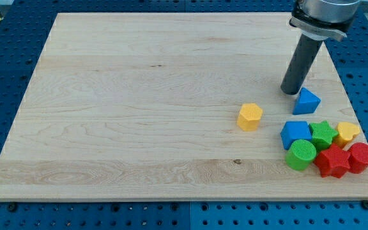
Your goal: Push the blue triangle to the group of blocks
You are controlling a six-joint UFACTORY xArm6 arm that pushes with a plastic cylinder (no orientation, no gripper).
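Note:
The blue triangle [306, 101] lies on the wooden board near the view's right edge. My tip [291, 91] rests on the board just to the upper left of it, touching or almost touching its corner. Below the triangle sits the group: a blue block [296, 133], a green star [324, 133], a yellow block [347, 133], a green cylinder [300, 154], a red star [333, 160] and a red block [361, 157]. A gap separates the triangle from the blue block of the group.
A yellow hexagonal block [250, 117] stands alone to the left of the group. The wooden board [139, 96] lies on a blue perforated table; its right edge runs close to the group and the triangle.

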